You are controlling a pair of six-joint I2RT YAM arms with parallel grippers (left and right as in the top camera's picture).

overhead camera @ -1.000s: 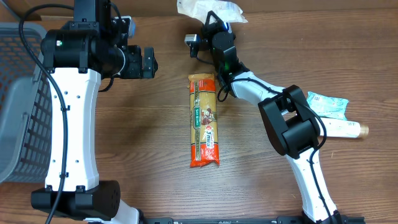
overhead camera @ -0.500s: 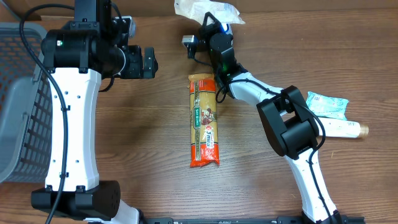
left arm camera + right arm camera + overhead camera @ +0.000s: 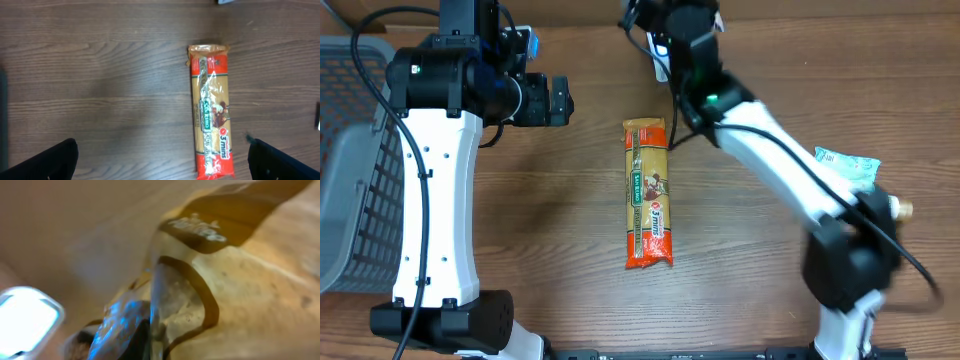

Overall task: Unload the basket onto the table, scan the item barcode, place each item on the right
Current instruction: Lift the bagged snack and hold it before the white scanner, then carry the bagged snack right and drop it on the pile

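Table [image 3: 570,300]: wood. Basket [image 3: 350,200]: grey, at left edge. Pasta pack [image 3: 648,195]: flat at table centre, untouched. Left gripper [image 3: 563,100]: fingers wide apart, empty. Right gripper [image 3: 658,14]: far edge, fingers closed; blurred clear bag [image 3: 200,295] against them.

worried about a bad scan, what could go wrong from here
1. The right arm is motion-blurred overhead; the bag in its shut jaws could slip.
2. The bag looks crinkled and glossy, so a barcode may read poorly.
3. The pasta pack lies close by and could get knocked.
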